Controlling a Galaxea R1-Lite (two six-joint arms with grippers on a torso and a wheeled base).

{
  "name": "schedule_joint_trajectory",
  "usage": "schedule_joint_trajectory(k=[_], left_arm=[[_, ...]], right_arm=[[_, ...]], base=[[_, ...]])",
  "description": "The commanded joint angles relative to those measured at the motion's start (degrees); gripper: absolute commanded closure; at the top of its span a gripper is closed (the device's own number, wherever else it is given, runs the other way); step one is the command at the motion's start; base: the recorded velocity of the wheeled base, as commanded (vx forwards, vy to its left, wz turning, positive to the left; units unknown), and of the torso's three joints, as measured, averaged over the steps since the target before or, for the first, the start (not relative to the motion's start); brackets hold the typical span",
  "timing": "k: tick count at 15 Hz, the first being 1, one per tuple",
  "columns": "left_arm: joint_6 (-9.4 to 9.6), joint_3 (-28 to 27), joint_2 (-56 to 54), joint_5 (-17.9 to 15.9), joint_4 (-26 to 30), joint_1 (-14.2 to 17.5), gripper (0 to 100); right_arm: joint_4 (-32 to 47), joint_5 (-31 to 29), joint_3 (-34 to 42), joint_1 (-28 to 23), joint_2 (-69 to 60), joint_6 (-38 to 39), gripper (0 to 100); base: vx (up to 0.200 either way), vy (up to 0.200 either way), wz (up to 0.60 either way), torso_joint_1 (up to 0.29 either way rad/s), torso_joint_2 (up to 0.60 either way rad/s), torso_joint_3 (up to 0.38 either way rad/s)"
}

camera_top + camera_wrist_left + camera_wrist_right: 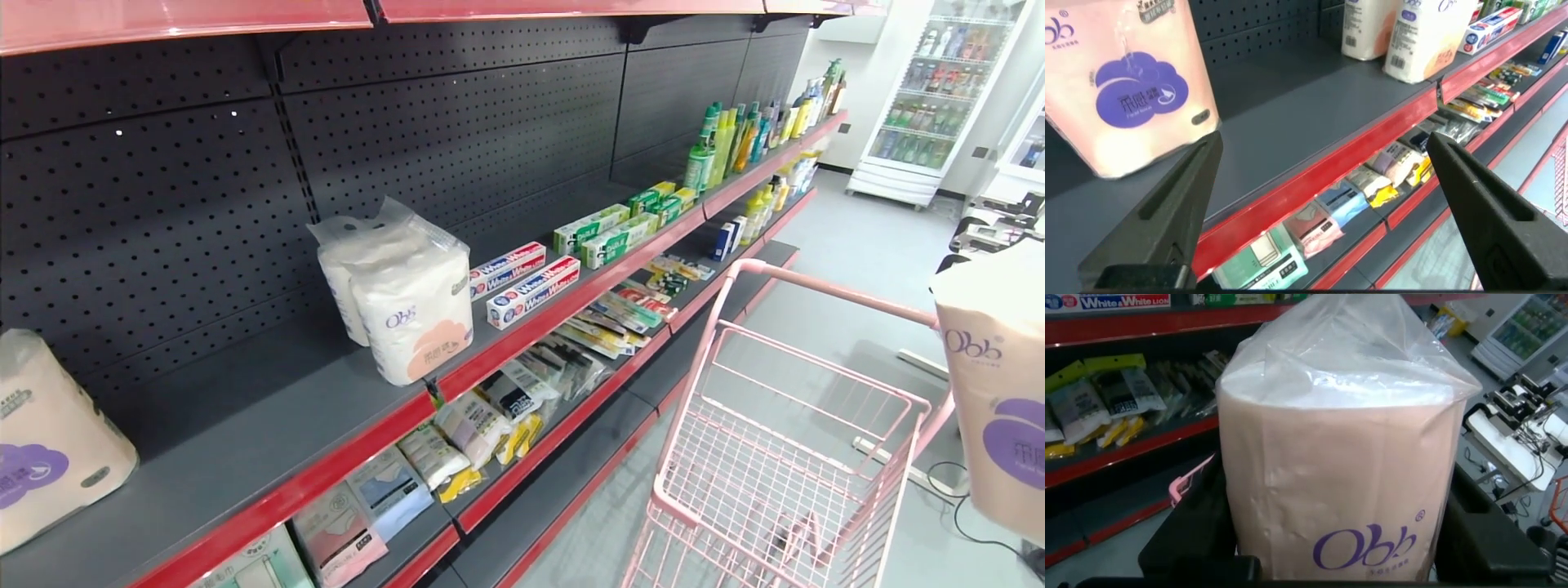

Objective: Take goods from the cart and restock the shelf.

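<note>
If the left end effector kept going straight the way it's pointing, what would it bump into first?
Probably the bare grey shelf board. The open left end effector points nearly level toward it, just behind the red front edge and clear of the purple-print tissue pack. Depth is hard to judge.

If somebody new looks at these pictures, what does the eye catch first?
First, the big tissue pack clamped in the right tool, beside the pink cart. Next, the two white packs standing together on the long grey shelf.
</note>
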Motion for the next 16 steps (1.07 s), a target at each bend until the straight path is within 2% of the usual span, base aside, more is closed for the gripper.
schedule_joint_trajectory(k=[1, 6, 11, 16], left_arm=[[-0.01, 0.0, 0.0, 0.0, 0.0, 0.0, 0], [-0.01, 0.0, 0.0, 0.0, 0.0, 0.0, 0], [-0.01, 0.0, 0.0, 0.0, 0.0, 0.0, 0], [-0.01, 0.0, 0.0, 0.0, 0.0, 0.0, 0]], right_arm=[[0.0, 0.0, 0.1, 0.1, 0.6, -0.1, 100], [-0.2, -0.3, 0.2, 0.0, 2.4, -1.4, 100], [-0.2, -0.3, 0.0, 0.0, 2.3, -1.9, 100], [-0.2, -0.2, 0.8, 0.0, 2.3, -2.0, 100]], base=[[0.0, 0.0, 0.0, 0.1, -0.21, -0.105], [0.0, 0.0, 0.0, 0.094, -0.19, -0.099], [0.0, 0.0, 0.0, 0.0, 0.0, 0.0], [0.0, 0.0, 0.6, 0.003, 0.0, 0.0]])
